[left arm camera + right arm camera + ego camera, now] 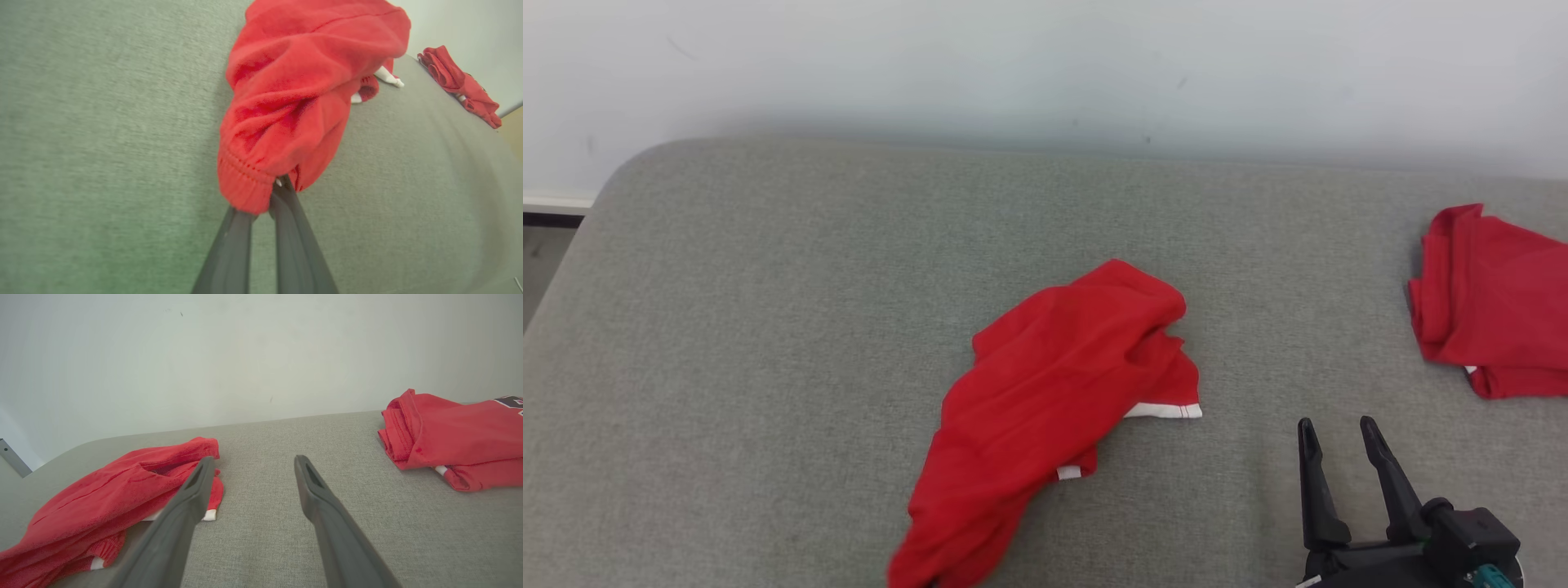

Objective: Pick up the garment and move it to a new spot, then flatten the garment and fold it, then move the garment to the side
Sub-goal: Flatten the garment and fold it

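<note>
Left end effector (274, 192) gripped a crumpled red garment (1054, 384); right end effector (1337, 429) stood open nearby; folded red garment (1494, 310) lay beyond.

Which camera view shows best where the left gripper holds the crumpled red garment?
The left wrist view: there the left gripper is shut on the ribbed hem of the crumpled red garment, close up. The head view shows most of the garment, its near end cut by the bottom edge. The right wrist view shows its side.
</note>
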Robot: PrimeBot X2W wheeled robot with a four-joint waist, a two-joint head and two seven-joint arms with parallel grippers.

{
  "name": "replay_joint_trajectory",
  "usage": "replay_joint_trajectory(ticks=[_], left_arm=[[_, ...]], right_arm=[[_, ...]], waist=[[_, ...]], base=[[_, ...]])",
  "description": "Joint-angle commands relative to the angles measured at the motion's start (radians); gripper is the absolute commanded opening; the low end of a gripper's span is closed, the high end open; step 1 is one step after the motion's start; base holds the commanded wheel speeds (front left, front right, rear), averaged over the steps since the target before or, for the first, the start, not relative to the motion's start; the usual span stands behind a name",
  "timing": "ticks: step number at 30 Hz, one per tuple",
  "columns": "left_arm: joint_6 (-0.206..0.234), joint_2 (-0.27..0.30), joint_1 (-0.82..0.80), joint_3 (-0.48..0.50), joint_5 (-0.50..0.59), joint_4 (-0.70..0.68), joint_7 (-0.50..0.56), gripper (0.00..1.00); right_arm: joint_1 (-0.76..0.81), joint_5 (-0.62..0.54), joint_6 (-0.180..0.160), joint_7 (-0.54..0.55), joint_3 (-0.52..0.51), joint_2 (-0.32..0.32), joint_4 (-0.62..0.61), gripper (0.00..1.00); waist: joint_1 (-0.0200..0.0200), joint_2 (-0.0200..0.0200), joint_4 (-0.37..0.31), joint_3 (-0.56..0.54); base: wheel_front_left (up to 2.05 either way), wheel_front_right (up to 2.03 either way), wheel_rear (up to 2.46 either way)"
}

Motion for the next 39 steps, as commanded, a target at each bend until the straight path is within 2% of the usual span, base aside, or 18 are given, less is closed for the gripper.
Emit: replay_joint_trajectory(ticks=[1, 5, 8, 11, 14, 15, 16, 17, 21, 30, 38, 39], left_arm=[[0.001, 0.022, -0.020, 0.020, 0.002, -0.008, -0.003, 0.00], [0.001, 0.095, -0.039, 0.081, 0.042, -0.041, -0.003, 0.00], [0.001, 0.129, -0.054, 0.087, 0.079, -0.056, -0.003, 0.00], [0.001, 0.129, -0.054, 0.059, 0.096, -0.045, -0.002, 0.00], [0.003, 0.099, -0.059, 0.040, 0.087, -0.018, -0.002, 0.00], [0.005, 0.090, -0.056, 0.037, 0.083, -0.005, -0.002, 0.45], [0.005, 0.081, -0.053, 0.036, 0.081, 0.011, -0.002, 0.96], [0.005, 0.071, -0.051, 0.037, 0.079, 0.021, -0.002, 1.00], [0.003, 0.032, -0.032, 0.058, 0.069, 0.044, -0.003, 1.00], [0.002, -0.038, 0.039, 0.133, 0.108, -0.053, -0.003, 1.00], [0.001, -0.110, 0.103, 0.278, 0.237, -0.168, -0.003, 1.00], [0.001, -0.117, 0.108, 0.290, 0.245, -0.172, -0.003, 1.00]], right_arm=[[0.007, 0.008, 0.000, 0.000, 0.001, 0.000, -0.002, 1.00], [-0.013, 0.004, 0.000, 0.000, 0.013, 0.000, 0.006, 1.00], [-0.027, 0.011, 0.000, 0.000, 0.029, 0.000, 0.028, 1.00], [-0.038, 0.012, 0.000, 0.000, 0.050, 0.000, 0.061, 1.00], [-0.050, 0.017, 0.000, 0.000, 0.067, 0.000, 0.098, 1.00], [-0.049, 0.021, 0.000, 0.000, 0.072, 0.000, 0.113, 1.00], [-0.051, 0.020, 0.000, 0.000, 0.076, 0.000, 0.131, 1.00], [-0.058, 0.021, 0.000, 0.000, 0.083, 0.000, 0.144, 1.00], [-0.087, 0.027, 0.000, 0.000, 0.102, -0.011, 0.201, 1.00], [-0.148, 0.060, 0.000, 0.000, 0.162, -0.026, 0.347, 1.00], [-0.214, 0.062, 0.000, 0.000, 0.219, -0.029, 0.517, 1.00], [-0.224, 0.057, 0.000, 0.000, 0.224, -0.028, 0.540, 0.89]], waist=[[-0.0001, 0.0000, 0.010, 0.001], [-0.0001, 0.0000, 0.030, 0.005], [-0.0001, 0.0000, 0.036, 0.008], [-0.0001, 0.0000, 0.038, 0.013], [-0.0001, 0.0000, 0.041, 0.015], [-0.0001, 0.0000, 0.044, 0.014], [-0.0001, 0.0000, 0.048, 0.014], [-0.0001, 0.0000, 0.051, 0.013], [-0.0001, 0.0000, 0.073, 0.010], [-0.0001, 0.0000, 0.132, -0.007], [-0.0001, 0.0000, 0.164, -0.019], [-0.0001, 0.0000, 0.165, -0.020]], base=[[0.00, 0.00, 0.00], [0.00, 0.00, 0.00], [0.00, 0.00, 0.00], [0.00, 0.00, 0.00], [0.00, 0.00, 0.00], [0.00, 0.00, 0.00], [0.00, 0.00, 0.00], [0.00, 0.00, 0.00], [0.00, 0.00, 0.00], [0.00, 0.00, 0.00], [0.00, 0.00, 0.00], [0.00, 0.00, 0.00]])
